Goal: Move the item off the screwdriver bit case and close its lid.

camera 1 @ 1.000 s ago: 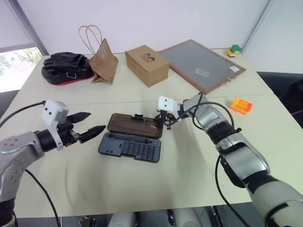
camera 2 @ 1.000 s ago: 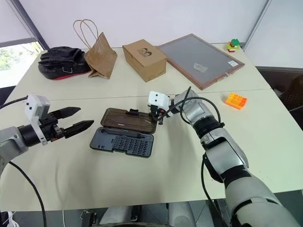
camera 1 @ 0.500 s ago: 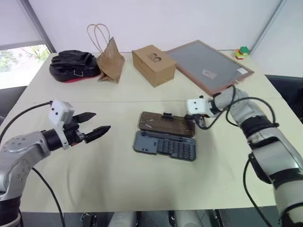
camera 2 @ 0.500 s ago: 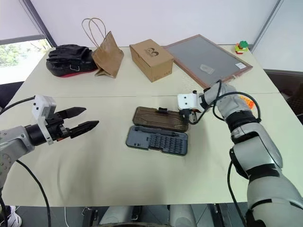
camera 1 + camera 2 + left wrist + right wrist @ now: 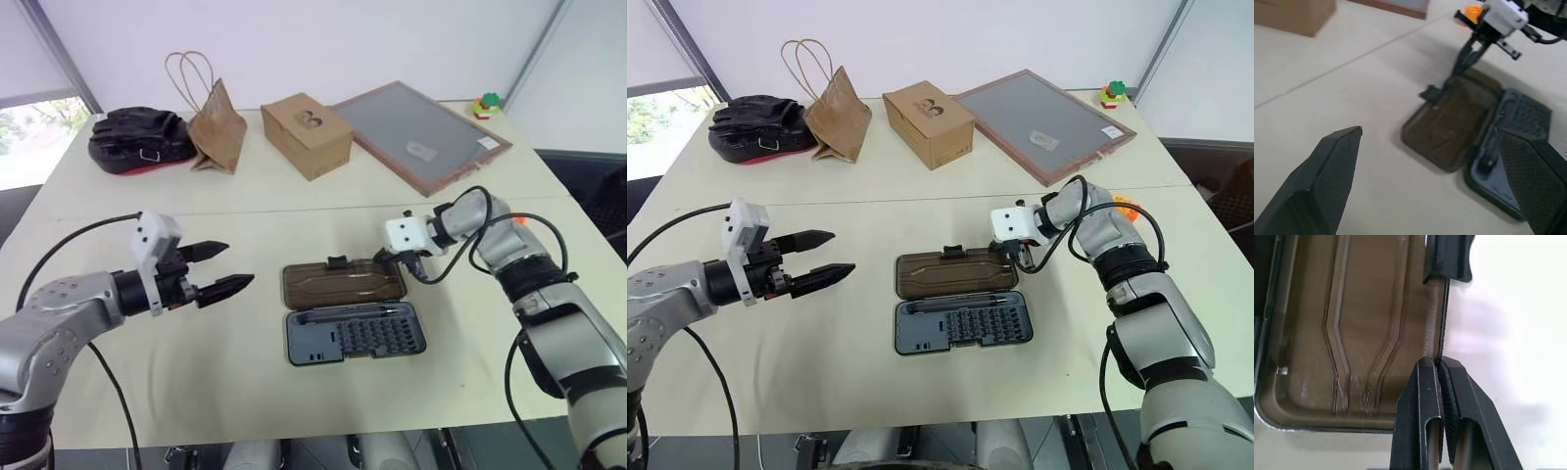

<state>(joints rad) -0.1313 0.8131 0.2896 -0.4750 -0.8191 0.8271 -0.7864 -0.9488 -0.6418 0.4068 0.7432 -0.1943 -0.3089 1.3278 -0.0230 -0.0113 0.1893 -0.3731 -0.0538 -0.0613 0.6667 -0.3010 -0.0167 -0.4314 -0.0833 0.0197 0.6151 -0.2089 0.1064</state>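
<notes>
Far left of the desk (image 5: 245, 411): black gloves (image 5: 137, 137) at the back edge, a brown paper bag (image 5: 217, 125) with looped handles just beside them.

Left claw (image 5: 230, 269) hovers above the bare desk surface, fingers spread wide apart, nothing between them, tips aimed toward the case. Well apart from the case.

Back centre: cardboard box (image 5: 306, 133). Next to it a framed grey board (image 5: 421, 132) lying flat, a small clear object resting on its surface.

Centre: screwdriver bit case (image 5: 355, 333) lies open and flat. Dark grey-blue base nearer the robot, rows of bits showing. The lid (image 5: 343, 281), smoky brown, is folded back flat on the desk on the far side of the base, black latch tab (image 5: 337, 261) on its far long edge. Nothing rests on the case.

Right claw (image 5: 400, 260) sits at the lid's far right corner, pointed down. Right wrist view: the two fingers (image 5: 1422, 401) pressed together, tips against the lid's far edge, along from the latch; whether the edge is pinched between them cannot be told.

The item (image 5: 1124, 205), orange brick, lies on the desk beyond the right forearm, mostly hidden by it, well apart from the case.

Far right back corner: green-red-yellow toy (image 5: 484, 102).
</notes>
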